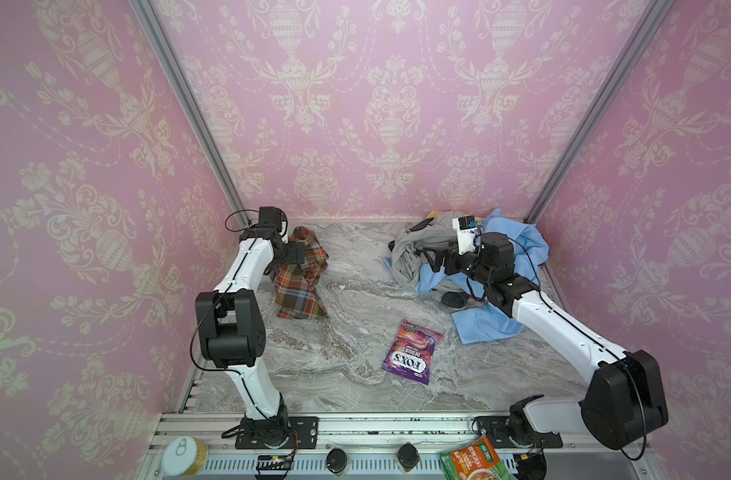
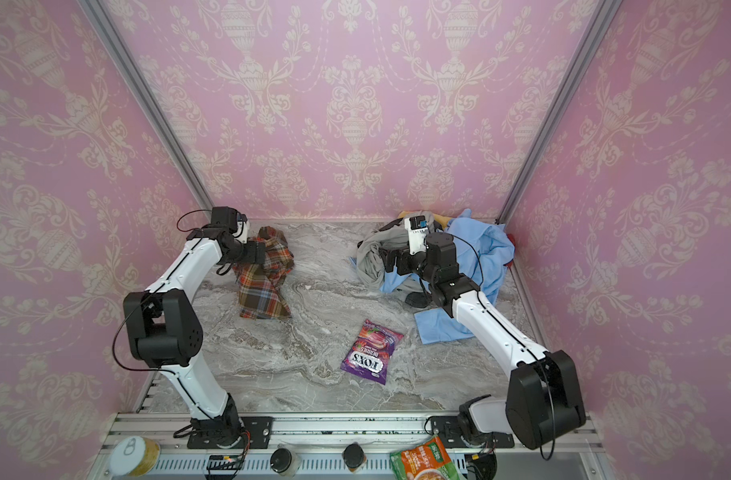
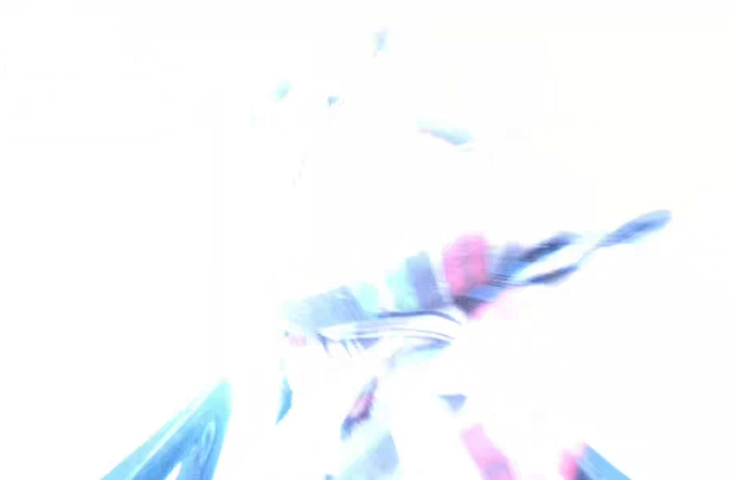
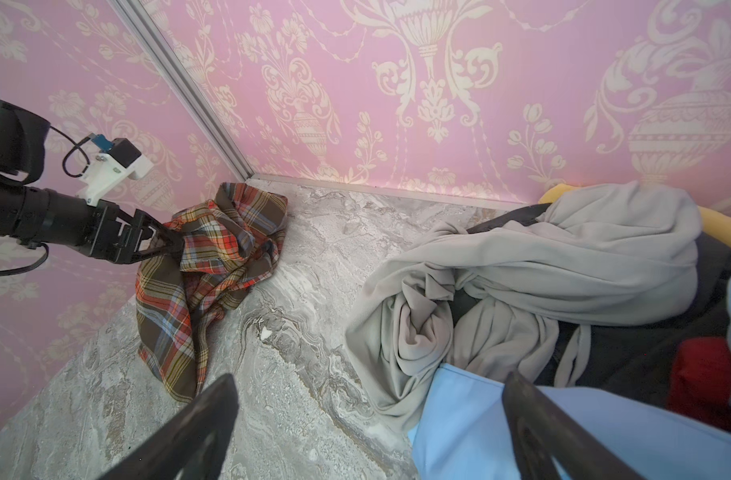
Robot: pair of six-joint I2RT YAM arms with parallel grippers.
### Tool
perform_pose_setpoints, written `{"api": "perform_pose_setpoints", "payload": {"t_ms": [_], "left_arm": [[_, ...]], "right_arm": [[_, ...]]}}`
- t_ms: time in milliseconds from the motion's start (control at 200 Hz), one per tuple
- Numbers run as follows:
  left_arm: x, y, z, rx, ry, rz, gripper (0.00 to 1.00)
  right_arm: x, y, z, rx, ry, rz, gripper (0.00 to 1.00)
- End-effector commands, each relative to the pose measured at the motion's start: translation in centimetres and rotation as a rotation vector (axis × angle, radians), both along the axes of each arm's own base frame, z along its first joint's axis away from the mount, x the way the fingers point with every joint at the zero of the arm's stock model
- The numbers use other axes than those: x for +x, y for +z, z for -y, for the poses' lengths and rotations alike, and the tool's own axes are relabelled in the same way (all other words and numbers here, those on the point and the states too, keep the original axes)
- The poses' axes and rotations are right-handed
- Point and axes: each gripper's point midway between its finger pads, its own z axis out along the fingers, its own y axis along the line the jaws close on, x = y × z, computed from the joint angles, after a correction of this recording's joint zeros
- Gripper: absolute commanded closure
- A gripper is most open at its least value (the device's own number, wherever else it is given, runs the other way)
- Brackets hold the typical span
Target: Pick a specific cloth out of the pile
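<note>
The plaid cloth [image 1: 299, 278] [image 4: 214, 257] lies crumpled on the marble table near the back left corner, apart from the pile. My left gripper [image 4: 176, 245] has its tips at the cloth's upper folds. The left wrist view is washed out, so its jaws cannot be read. The pile sits at the back right: a grey garment [image 1: 413, 249] [image 4: 563, 257], a light blue shirt [image 1: 488, 328] [image 4: 480, 424], and dark and red pieces [image 4: 700, 374]. My right gripper [image 1: 432, 259] [image 4: 370, 380] hovers over the pile's left edge, open and holding nothing.
A purple candy bag [image 1: 411, 351] lies mid-table in front of the pile. Along the front rail stand a tin can [image 1: 185, 457], two dark-lidded jars [image 1: 336, 459] and a green packet [image 1: 474, 459]. Pink walls close off the left, back and right sides.
</note>
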Motion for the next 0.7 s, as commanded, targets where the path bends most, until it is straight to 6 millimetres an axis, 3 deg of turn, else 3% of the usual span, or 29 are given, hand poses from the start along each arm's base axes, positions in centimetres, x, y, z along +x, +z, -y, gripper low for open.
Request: {"api": "perform_pose_setpoints", "payload": {"t_ms": [0, 190, 365, 555, 696], "left_arm": [[-1.4, -0.2, 1.0, -0.013, -0.050, -0.024, 0.01], [-2.1, 2.2, 2.1, -0.062, -0.071, 0.083, 0.01], [-2.8, 7.0, 3.0, -0.111, -0.072, 0.290, 0.01], [-5.6, 11.9, 2.6, -0.084, -0.044, 0.511, 0.01], [-7.3, 12.5, 1.7, -0.053, 0.005, 0.610, 0.01]], "right_arm": [[-0.8, 2.1, 0.9, -0.004, -0.045, -0.001, 0.00], [-1.5, 3.2, 1.9, -0.049, -0.078, 0.020, 0.00], [-2.4, 3.2, 3.2, -0.110, -0.114, 0.031, 0.00], [-3.9, 3.3, 5.5, -0.203, -0.179, 0.070, 0.00], [-5.1, 2.9, 7.3, -0.256, -0.239, 0.136, 0.00]]}}
